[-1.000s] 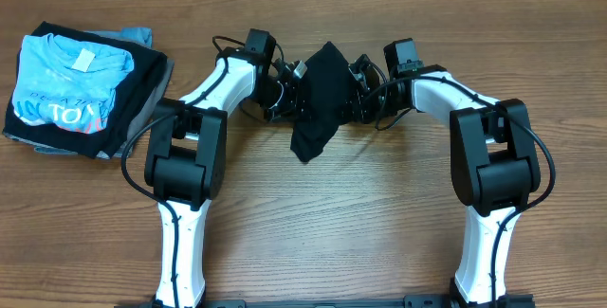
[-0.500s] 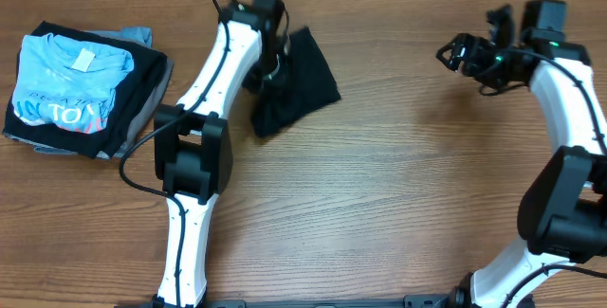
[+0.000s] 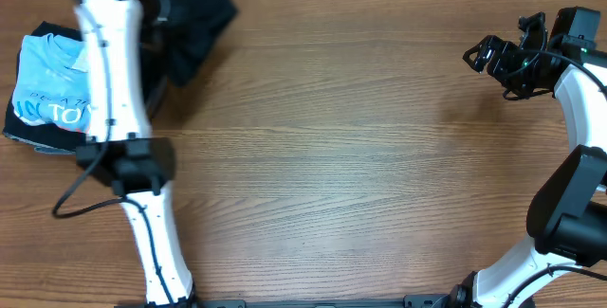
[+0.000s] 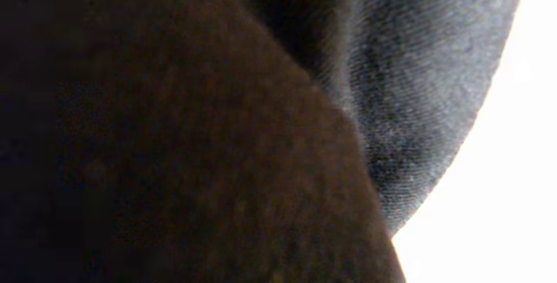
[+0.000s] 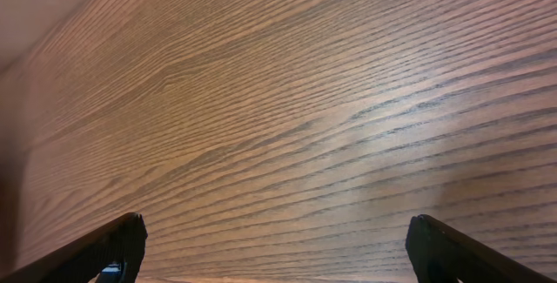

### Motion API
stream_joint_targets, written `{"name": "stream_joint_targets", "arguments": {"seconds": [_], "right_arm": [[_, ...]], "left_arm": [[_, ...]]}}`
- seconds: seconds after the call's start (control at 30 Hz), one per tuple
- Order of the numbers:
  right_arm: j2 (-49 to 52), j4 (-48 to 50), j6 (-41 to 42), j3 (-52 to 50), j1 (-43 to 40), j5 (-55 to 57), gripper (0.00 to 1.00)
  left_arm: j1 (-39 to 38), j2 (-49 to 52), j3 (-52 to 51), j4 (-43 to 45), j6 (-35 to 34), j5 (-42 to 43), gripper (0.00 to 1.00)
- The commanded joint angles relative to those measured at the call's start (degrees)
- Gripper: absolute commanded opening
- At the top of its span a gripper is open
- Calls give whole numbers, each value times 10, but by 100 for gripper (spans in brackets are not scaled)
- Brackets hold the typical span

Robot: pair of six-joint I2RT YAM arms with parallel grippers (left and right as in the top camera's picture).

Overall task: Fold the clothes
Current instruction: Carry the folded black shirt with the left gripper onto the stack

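Left pincer (image 3: 161, 3): clamped shut on the black T-shirt (image 3: 197, 22); its fingers are buried in the cloth and blurred in the overhead view.
Black T-shirt: bunched, hanging from the left arm's end at the far left of the bench (image 3: 360, 156), just right of the stack of clothes.
Stack: light blue T-shirt (image 3: 49, 85) on top.
Left wrist view: filled with dark fabric.
Right pincer (image 3: 495, 50): fingers wide apart, empty, above bare wood at the far right, well apart from the shirt.

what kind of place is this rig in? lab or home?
Probably a robot lab or data-collection bench: left arm and right arm at a wood-grain table, with a stack of T-shirts at one corner.
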Motion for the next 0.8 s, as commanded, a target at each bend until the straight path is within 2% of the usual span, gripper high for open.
{"name": "stream_joint_targets", "arguments": {"seconds": [0.0,0.07,0.23,0.37,0.57,0.77], "right_arm": [[0,3,2,1,0,2,100],[0,3,2,1,0,2,100],[0,3,2,1,0,2,100],[0,3,2,1,0,2,100],[0,3,2,1,0,2,100],[0,3,2,1,0,2,100]], "left_arm": [[92,-11,17,-5,-15,101,4],[127,-11,16,-5,-21,120,4],[186,-11,8,-5,-26,97,4],[203,-11,-16,-8,-34,81,4],[215,-11,-86,38,-47,70,4],[241,-11,-90,28,-52,51,4]]}}
